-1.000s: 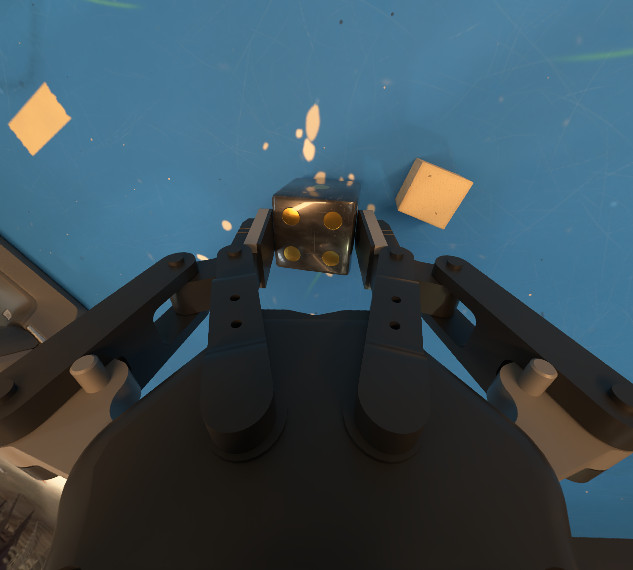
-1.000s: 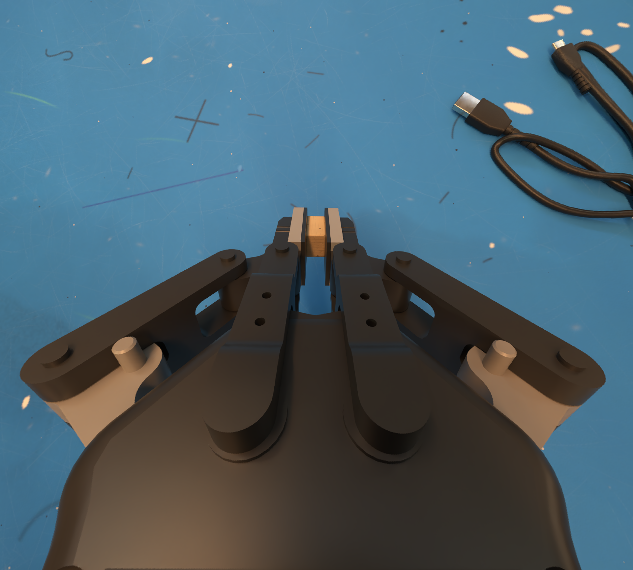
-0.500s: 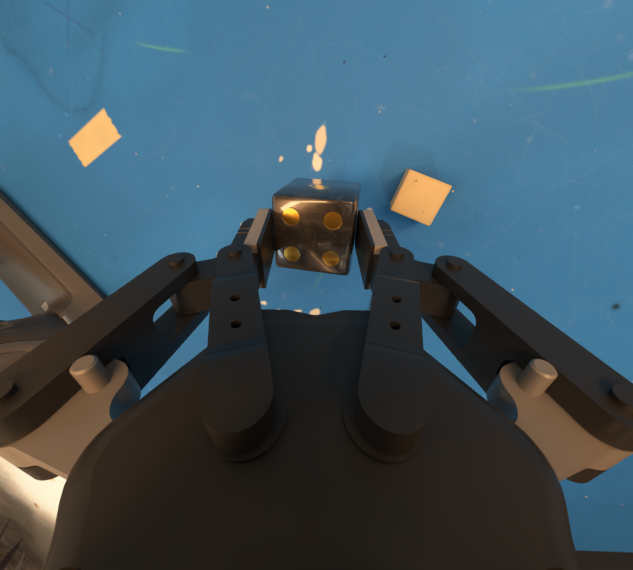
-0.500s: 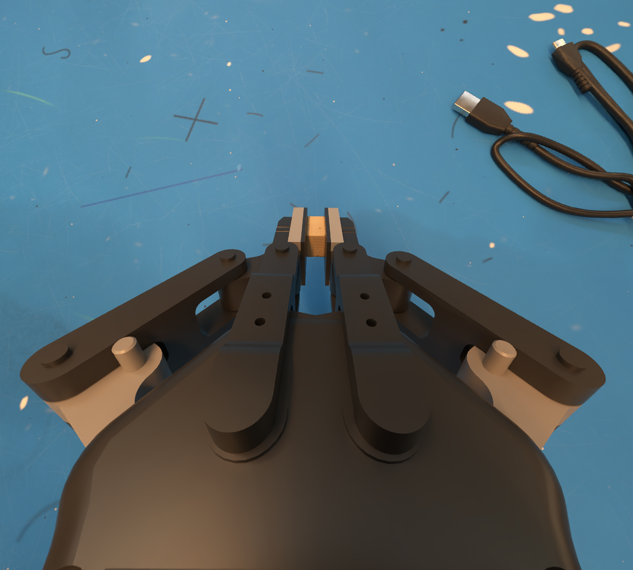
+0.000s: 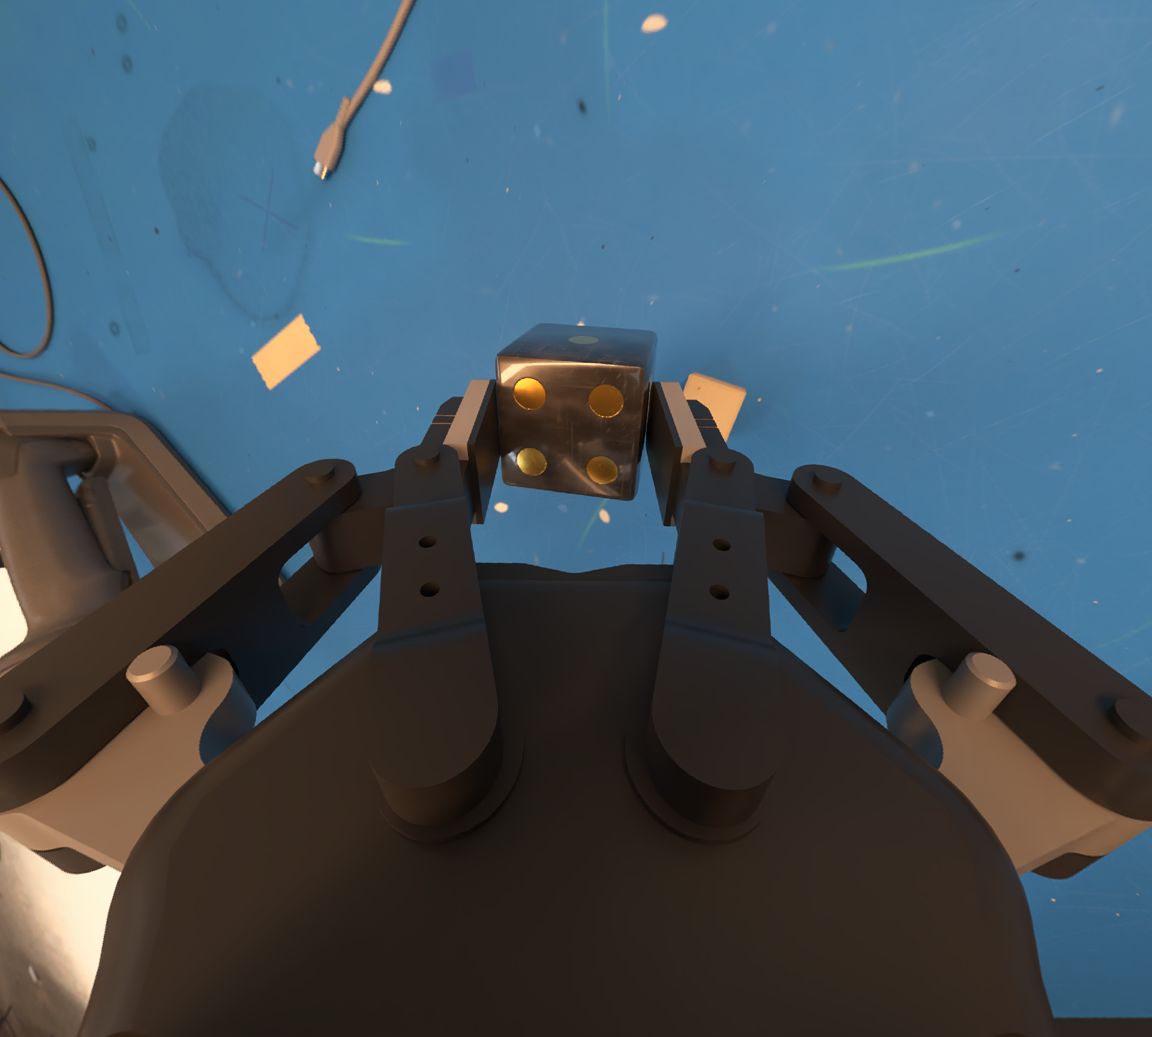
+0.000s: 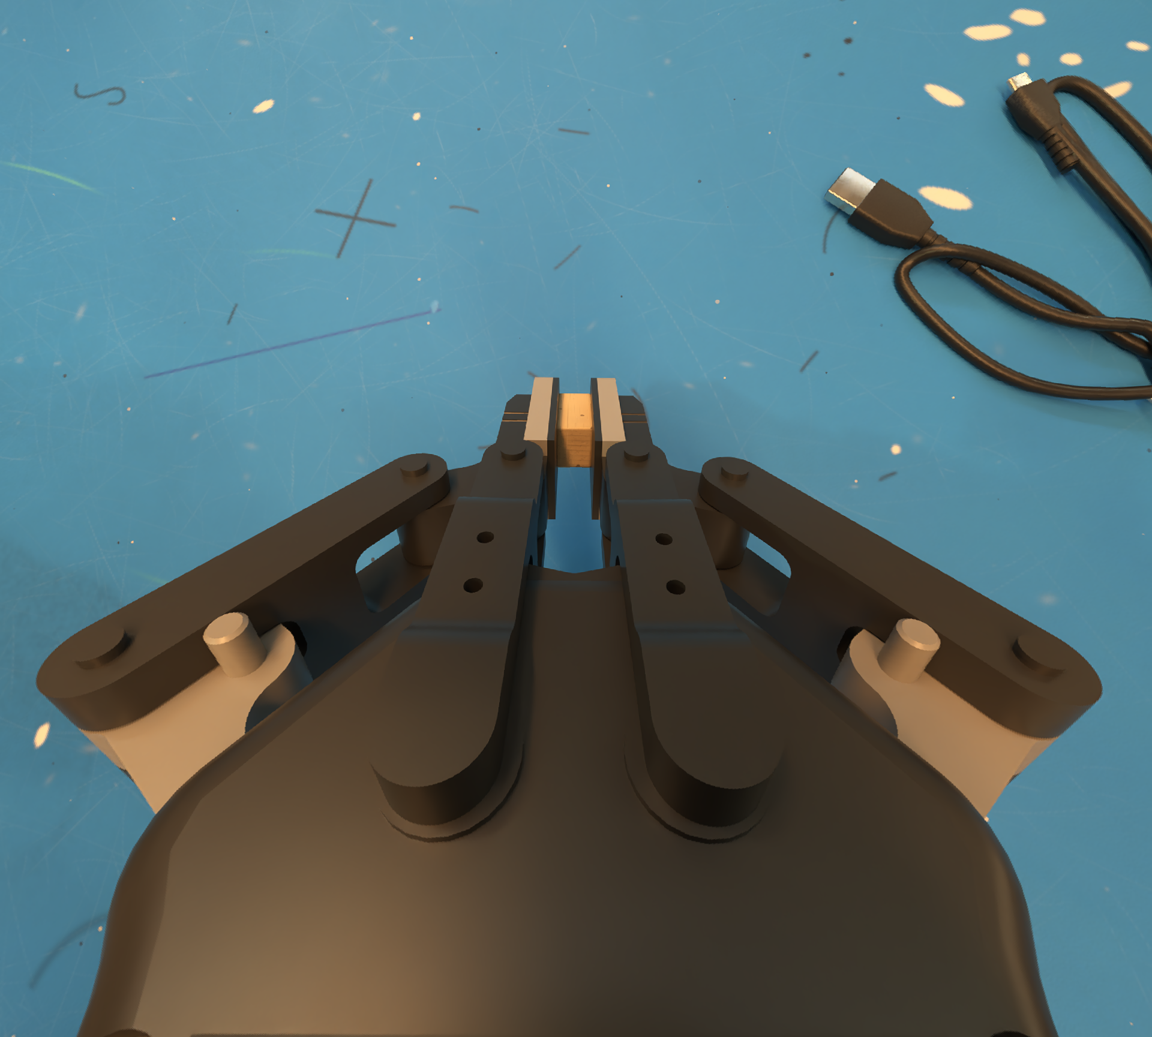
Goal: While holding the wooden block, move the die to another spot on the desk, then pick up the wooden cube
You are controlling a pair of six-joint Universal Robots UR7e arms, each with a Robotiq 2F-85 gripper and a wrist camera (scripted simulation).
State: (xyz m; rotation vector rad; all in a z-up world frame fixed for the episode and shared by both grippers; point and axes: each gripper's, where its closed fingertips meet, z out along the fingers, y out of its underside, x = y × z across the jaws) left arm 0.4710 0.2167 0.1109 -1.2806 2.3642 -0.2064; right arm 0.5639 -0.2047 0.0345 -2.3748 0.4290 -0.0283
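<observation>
In the left wrist view my left gripper [image 5: 570, 434] is shut on a dark glossy die [image 5: 573, 415] with gold pips, held well above the blue desk [image 5: 873, 135]. A pale wooden cube [image 5: 717, 399] lies on the desk below, partly hidden behind the right finger. In the right wrist view my right gripper [image 6: 575, 421] is shut on a small wooden block [image 6: 575, 430], held over the desk [image 6: 436, 41].
A flat tan square patch [image 5: 285, 351] lies on the desk to the left. A tan cable with a plug [image 5: 330, 150] runs from the top. A grey device [image 5: 75, 483] sits at the left edge. Black USB cables [image 6: 885, 212] lie at the right in the right wrist view.
My left gripper has risen with the die: the desk items look smaller and farther, the cable plug has come into view, and the wooden cube has slid behind the right finger. The right gripper has stayed still.
</observation>
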